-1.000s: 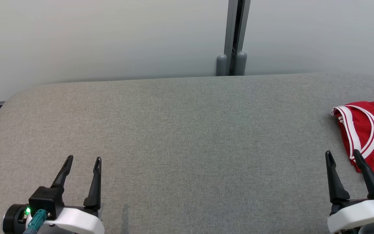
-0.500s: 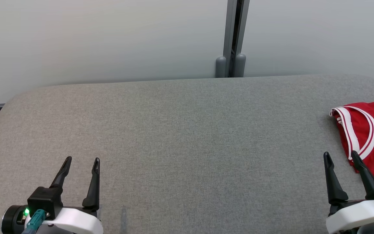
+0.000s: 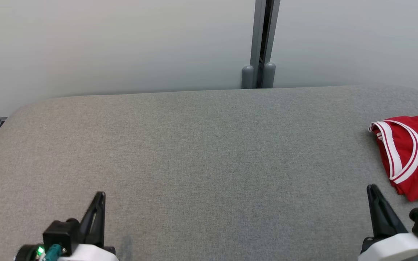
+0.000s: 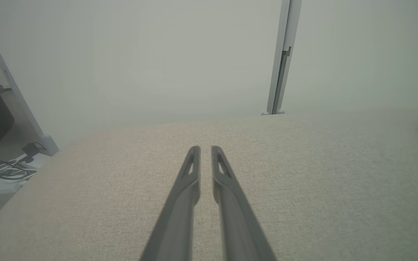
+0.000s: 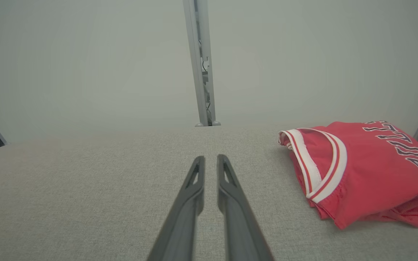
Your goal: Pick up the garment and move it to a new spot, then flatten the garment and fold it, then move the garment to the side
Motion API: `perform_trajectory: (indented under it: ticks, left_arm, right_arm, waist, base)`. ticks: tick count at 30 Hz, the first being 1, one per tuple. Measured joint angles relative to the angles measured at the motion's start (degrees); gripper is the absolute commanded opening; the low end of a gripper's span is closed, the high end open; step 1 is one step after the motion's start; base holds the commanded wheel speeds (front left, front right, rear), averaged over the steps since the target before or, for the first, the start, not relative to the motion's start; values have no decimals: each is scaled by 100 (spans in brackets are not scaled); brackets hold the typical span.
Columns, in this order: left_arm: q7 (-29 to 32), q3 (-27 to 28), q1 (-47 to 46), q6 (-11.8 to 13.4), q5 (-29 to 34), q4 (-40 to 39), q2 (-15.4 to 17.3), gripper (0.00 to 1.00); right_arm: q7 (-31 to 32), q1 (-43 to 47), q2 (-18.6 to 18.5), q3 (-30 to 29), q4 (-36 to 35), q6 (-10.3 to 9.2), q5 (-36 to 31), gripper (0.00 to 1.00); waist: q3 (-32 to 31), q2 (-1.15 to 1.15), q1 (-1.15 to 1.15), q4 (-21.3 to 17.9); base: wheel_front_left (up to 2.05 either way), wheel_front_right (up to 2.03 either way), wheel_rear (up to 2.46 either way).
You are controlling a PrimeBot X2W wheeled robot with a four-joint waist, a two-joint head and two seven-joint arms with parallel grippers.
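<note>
You'll find the red garment (image 5: 361,174) lying in a low bundle on the grey table (image 5: 67,188). It is to the right of your right gripper (image 5: 210,157) and a little ahead of its fingertips, apart from them, with its white-trimmed collar on the side nearest the jaws. Those jaws stand nearly together, with a thin slit between them. Your left gripper (image 4: 205,148) stands the same way, jaws almost closed, and the garment is well off to its right. A grey post (image 5: 201,72) rises ahead of both grippers.
</note>
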Motion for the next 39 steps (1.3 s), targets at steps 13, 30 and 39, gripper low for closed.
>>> perform_trajectory:
  ticks: [13,30,39]
  left_arm:
    - [-49,-74,62,-260,-1042,455,-374,0]
    - [-149,-14,-275,-609,-2407,719,-612,0]
    - [-211,24,-431,-779,-3078,843,-739,0]
  right_arm:
    - [445,-81,80,-342,547,0,1045,0]
    - [954,-474,42,-775,892,0,2455,0]
    - [1187,-671,11,-972,1063,-1,3164,0]
  waist:
    - [12,0,0,-10]
    - [30,0,0,-23]
    - [40,0,0,-30]
  base:
    - [0,0,0]
    - [0,0,0]
    - [0,0,0]
